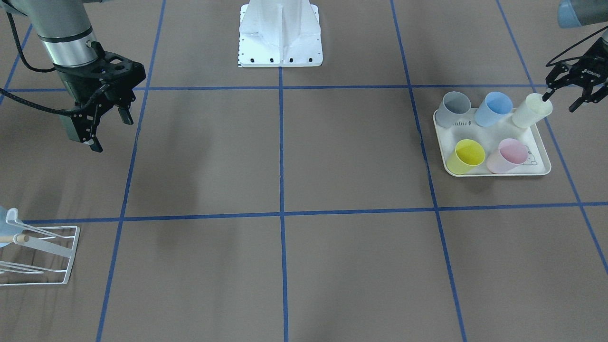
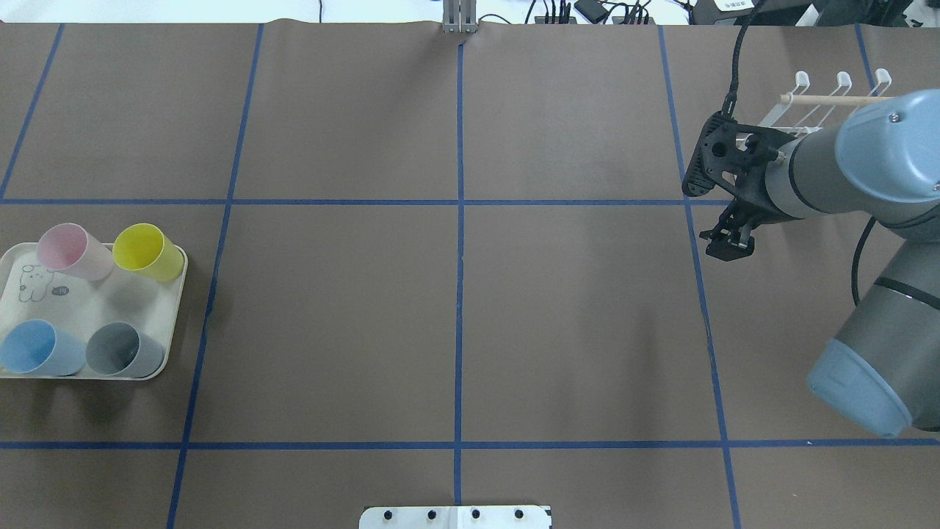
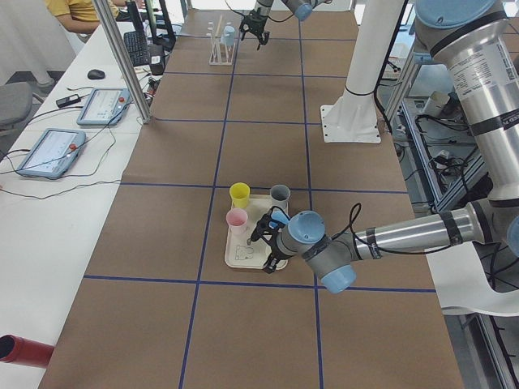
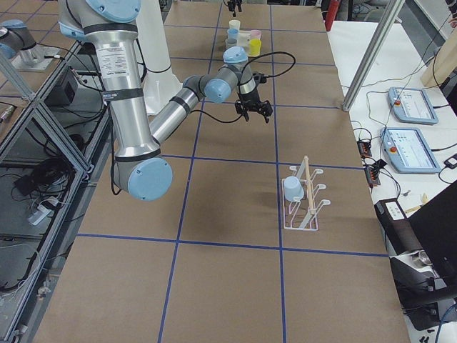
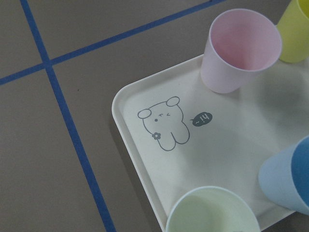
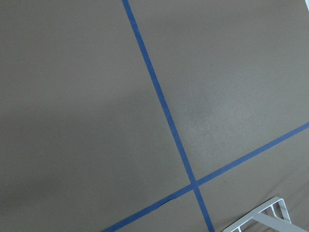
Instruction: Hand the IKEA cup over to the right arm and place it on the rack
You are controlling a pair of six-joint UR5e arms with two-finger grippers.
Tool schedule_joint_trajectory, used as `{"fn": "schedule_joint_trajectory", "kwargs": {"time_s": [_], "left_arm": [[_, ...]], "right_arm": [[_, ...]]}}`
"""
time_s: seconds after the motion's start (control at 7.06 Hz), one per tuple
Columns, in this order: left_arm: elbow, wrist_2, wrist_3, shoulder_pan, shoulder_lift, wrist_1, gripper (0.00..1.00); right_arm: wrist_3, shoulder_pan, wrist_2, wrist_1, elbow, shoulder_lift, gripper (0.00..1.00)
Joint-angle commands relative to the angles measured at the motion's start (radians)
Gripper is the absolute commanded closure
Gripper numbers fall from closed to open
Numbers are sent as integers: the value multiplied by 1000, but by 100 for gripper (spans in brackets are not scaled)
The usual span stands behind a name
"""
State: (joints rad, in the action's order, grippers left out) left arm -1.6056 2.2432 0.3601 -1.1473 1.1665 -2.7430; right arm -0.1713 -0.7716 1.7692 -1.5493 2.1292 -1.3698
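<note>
Several IKEA cups stand on a cream tray [image 1: 539,167]: grey [image 1: 452,109], blue [image 1: 493,108], yellow [image 1: 468,156], pink [image 1: 507,155] and a pale cream cup [image 1: 532,110] at the tray's corner. My left gripper [image 1: 561,101] hovers open at that cream cup, one fingertip [image 1: 546,97] at its rim and the other outside it. The left wrist view shows the cream cup [image 5: 212,210] just below the camera. My right gripper [image 1: 111,132] hangs open and empty over bare table, also seen in the overhead view [image 2: 723,246]. The white wire rack [image 1: 40,254] stands beyond it.
The rack [image 4: 305,200] holds a pale blue cup [image 4: 293,188] on one prong. The robot's white base [image 1: 280,35] sits at the table's middle edge. Blue tape lines grid the brown table. Tablets and cables lie on a side bench [image 3: 57,146].
</note>
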Motion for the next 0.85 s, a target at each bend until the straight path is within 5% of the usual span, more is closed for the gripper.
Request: {"fn": "schedule_joint_trajectory", "kwargs": {"time_s": [0.0,0.71], "left_arm": [[56,-16,-3,30,47,-13,31],[92,-5,-6,32,27,-116,86]], "right_arm": [[-1,0,-4,0,-2,0,0],[-1,0,-7,0,-3,1,0]]}}
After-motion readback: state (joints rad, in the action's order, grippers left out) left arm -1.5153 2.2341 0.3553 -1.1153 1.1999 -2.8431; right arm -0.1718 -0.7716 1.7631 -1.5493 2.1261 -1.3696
